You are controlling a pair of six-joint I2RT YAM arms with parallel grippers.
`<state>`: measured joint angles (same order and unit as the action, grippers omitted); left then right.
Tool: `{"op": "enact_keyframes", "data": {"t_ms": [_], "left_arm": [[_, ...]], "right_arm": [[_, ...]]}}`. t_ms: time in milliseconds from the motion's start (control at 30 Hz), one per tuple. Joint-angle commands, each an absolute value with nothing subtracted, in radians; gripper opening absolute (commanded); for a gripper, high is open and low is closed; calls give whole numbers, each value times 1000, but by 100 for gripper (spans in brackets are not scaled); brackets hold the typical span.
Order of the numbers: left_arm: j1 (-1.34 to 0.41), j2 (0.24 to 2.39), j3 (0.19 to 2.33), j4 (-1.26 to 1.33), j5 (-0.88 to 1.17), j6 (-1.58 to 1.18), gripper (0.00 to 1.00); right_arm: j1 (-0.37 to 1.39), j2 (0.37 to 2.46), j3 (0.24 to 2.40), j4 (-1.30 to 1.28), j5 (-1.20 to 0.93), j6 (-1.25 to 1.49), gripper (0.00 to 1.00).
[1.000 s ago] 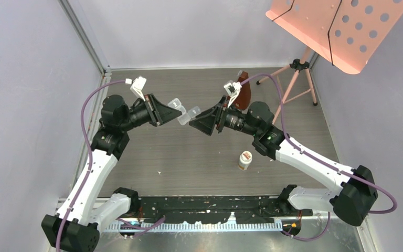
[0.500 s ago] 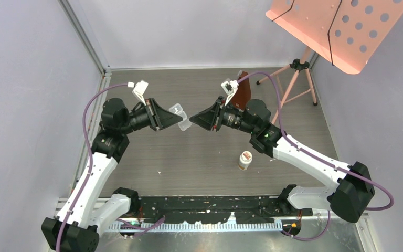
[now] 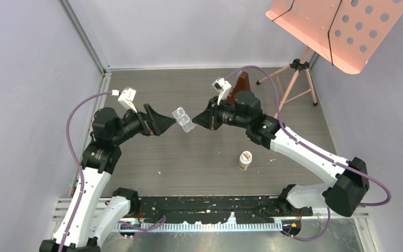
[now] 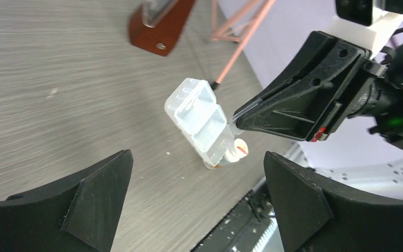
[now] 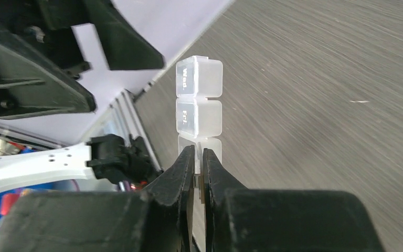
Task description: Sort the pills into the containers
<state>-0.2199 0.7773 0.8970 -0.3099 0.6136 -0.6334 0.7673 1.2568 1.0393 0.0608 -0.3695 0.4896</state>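
Observation:
The containers are one clear strip box [image 3: 183, 119] with flip lids, held in the air above the table between the two arms. My right gripper [image 3: 195, 122] is shut on the end of the strip [image 5: 199, 100], its jaws pinching a thin tab [image 5: 199, 152]. My left gripper [image 3: 173, 122] stands open just left of the strip, touching nothing. In the left wrist view the strip [image 4: 199, 121] hangs ahead of my wide-apart jaws [image 4: 197, 160]. I cannot make out any pills.
A white pill bottle [image 3: 245, 160] with an orange label stands on the table below the right arm. A brown wedge-shaped object [image 3: 241, 84] sits at the back, beside a pink stand's tripod [image 3: 294, 79]. A black rail [image 3: 210, 205] runs along the near edge.
My left gripper has opened, let go of the strip box and drawn back to the left. My right gripper has moved in and shut on the strip's end.

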Motion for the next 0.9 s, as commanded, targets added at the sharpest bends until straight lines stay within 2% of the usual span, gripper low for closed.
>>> {"op": "enact_keyframes", "data": {"t_ms": [0, 133, 400, 867], "left_arm": [[-192, 715, 912, -433, 380, -550, 99], [-192, 701, 911, -486, 301, -531, 99], [-192, 737, 863, -447, 414, -543, 97], [-192, 766, 812, -415, 501, -526, 98]], "right_arm": [[762, 1328, 1164, -210, -331, 305, 5], [760, 1406, 1159, -233, -335, 264, 5], [757, 1619, 1256, -388, -427, 90, 5], [736, 1806, 1232, -352, -459, 40, 5]]}}
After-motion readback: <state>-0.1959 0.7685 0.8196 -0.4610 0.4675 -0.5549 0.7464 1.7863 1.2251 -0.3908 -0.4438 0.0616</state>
